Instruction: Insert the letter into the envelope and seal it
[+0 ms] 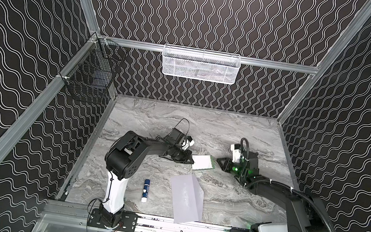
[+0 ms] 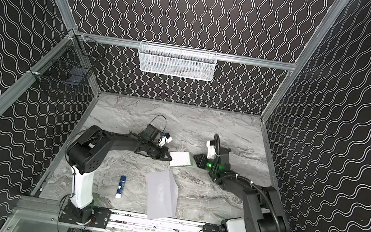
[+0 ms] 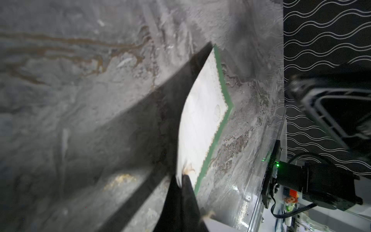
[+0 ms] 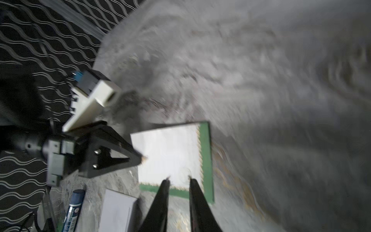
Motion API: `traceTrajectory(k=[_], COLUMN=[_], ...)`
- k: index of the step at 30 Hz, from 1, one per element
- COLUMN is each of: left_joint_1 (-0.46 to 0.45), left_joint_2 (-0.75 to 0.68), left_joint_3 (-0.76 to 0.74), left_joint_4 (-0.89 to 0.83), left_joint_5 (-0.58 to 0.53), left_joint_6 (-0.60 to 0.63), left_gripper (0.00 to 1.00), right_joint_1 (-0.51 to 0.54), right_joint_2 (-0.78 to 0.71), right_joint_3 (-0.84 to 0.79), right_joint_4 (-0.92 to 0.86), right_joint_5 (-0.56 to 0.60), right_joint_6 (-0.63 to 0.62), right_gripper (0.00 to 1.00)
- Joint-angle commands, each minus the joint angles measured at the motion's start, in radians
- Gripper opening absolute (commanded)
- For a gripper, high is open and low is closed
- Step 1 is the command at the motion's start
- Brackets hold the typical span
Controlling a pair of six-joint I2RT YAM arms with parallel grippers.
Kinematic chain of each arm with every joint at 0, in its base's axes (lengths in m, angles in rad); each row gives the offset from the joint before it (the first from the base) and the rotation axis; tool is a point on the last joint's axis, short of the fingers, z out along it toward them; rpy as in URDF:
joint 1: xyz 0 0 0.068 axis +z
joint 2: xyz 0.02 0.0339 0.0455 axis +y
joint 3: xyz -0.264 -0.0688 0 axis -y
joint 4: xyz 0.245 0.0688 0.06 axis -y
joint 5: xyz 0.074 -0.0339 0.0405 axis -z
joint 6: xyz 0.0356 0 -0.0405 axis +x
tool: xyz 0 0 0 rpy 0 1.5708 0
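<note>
Two claws: we find both at the folded letter (image 1: 202,162), near the middle of the bench (image 1: 153,121).
Left claw (image 1: 191,160): pressed together on the letter's plain white edge, pinching it. The sheet rises from between its tips in the wrist view.
Right claw (image 4: 178,177): spread a little, tips at the green-bordered edge opposite, gripping nothing that we can see.
Letter: folded small, thin and light. We judge it limp, quick to bow or swing from a single pinch, and easily creased.
Where to hold: we would pinch it at a folded edge, where the layers stiffen it, leaving the leading edge free for the envelope's mouth.
Envelope (image 1: 186,201): flat on the bench, apart from the letter and nearer the robot's base. We cannot tell whether its pocket gapes.
Glue stick (image 1: 145,190): blue and white, lying left of the envelope, its label too blurred to read.
Writing: we read none on the letter or the envelope.
</note>
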Motion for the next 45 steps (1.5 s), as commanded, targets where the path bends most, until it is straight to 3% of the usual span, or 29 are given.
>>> traceTrajectory(k=[1,3,7,12,16,30,34,38,45], left_joint_1=[-0.017,-0.022,-0.025,-0.025,-0.025,-0.024,-0.023,-0.024,-0.020], left_joint_2=[-0.051,-0.074,-0.087,-0.127,-0.148,-0.192,-0.202,-0.198,-0.208], left_joint_3=[0.021,0.040,0.117,0.169,0.219,0.241,0.249,0.265,0.245], left_joint_4=[0.019,0.014,-0.088,-0.189,-0.297,-0.346,-0.354,-0.369,-0.304], left_joint_5=[-0.036,-0.024,-0.002,-0.001,0.002,0.015,0.028,0.023,0.001], left_joint_6=[0.164,0.224,0.340,0.480,0.566,0.612,0.610,0.614,0.540], left_gripper=[0.00,0.00,0.00,0.00,0.00,0.00,0.00,0.00,0.00], right_joint_1=[0.000,-0.002,-0.039,-0.074,-0.068,0.018,0.026,0.032,0.032], right_joint_2=[0.020,0.078,0.219,0.213,0.218,0.310,0.356,0.367,0.384], right_joint_3=[0.156,0.278,0.589,0.672,0.701,0.751,0.813,0.831,0.883], right_joint_4=[-0.204,-0.326,-0.667,-0.721,-0.824,-0.960,-1.038,-1.069,-1.120], right_joint_5=[-0.101,-0.147,-0.293,-0.401,-0.451,-0.427,-0.416,-0.421,-0.462], right_joint_6=[-0.370,-0.563,-0.921,-1.076,-1.173,-1.220,-1.218,-1.221,-1.156], right_gripper=[0.40,0.50,0.55,0.76,0.79,0.62,0.47,0.38,0.08])
